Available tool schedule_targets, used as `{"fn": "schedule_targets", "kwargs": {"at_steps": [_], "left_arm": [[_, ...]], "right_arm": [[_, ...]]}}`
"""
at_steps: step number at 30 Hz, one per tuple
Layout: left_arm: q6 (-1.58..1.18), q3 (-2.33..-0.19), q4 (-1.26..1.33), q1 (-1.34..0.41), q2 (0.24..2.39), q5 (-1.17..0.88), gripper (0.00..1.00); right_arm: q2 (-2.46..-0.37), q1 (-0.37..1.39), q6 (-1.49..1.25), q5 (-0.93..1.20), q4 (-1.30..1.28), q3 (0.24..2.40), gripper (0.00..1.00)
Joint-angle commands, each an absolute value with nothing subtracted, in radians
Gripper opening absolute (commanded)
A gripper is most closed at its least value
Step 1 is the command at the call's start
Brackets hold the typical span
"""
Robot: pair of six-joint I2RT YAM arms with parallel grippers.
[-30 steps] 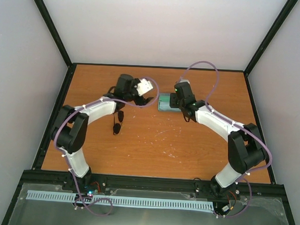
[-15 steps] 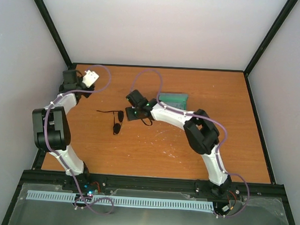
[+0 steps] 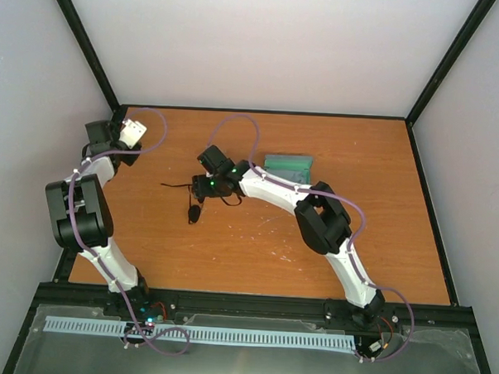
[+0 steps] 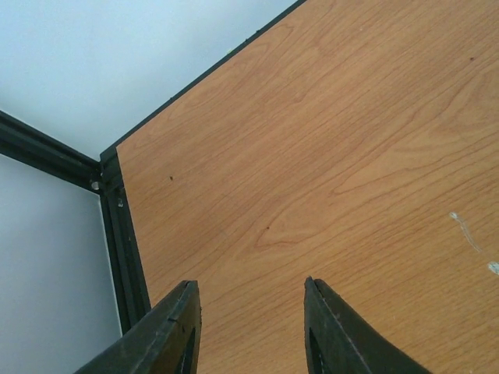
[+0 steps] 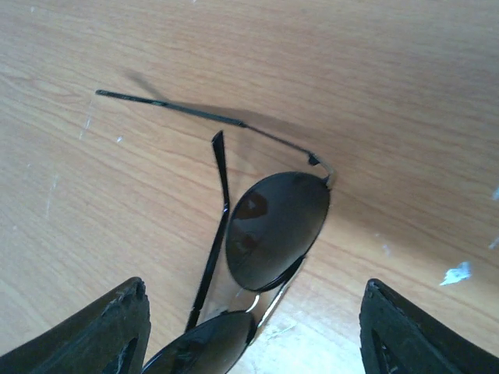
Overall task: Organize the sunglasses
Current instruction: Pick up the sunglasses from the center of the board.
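My right tool has left the case for the sunglasses — it stands wide, ready to grasp. The left tool, moved aside, is half open, empty.

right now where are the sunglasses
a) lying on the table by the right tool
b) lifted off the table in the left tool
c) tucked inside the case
a: the right wrist view shows the sunglasses flat on the wooden table with arms unfolded, framed by the open right tool, which does not grip them; the case sits apart, and the left tool holds nothing.
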State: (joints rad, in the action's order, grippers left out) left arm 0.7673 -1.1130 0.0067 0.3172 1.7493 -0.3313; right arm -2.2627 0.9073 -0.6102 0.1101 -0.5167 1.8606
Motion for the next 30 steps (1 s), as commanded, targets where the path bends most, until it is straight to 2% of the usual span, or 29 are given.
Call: {"fn": "schedule_targets", "kwargs": {"at_steps": [1,11,19,21,25,30], "left_arm": [[0.774,-1.1,0.04,0.33,1.763,-0.374,0.38],[0.759,-1.089,0.059,0.341,1.761,-0.396,0.38],[0.762,-1.052,0.076,0.35,1.74,-0.409,0.38],[0.762,-1.046,0.077,0.351,1.741,-0.41,0.38],[0.762,-1.034,0.084,0.351,1.743,-0.414,0.38],[0.753,-1.032,0.084,0.352,1.757,-0.422,0.38]], "right_arm": [[-2.279,0.938,-0.652,0.124,-0.533,1.892,0.72],[-2.412,0.985,-0.658,0.057,-0.678,2.049,0.72],[-2.451,0.984,-0.662,-0.04,-0.738,2.097,0.66],[-2.456,0.979,-0.663,-0.041,-0.735,2.095,0.61],[-2.459,0.968,-0.666,-0.043,-0.721,2.083,0.44],[-2.461,0.945,-0.657,-0.023,-0.713,2.067,0.37]]}}
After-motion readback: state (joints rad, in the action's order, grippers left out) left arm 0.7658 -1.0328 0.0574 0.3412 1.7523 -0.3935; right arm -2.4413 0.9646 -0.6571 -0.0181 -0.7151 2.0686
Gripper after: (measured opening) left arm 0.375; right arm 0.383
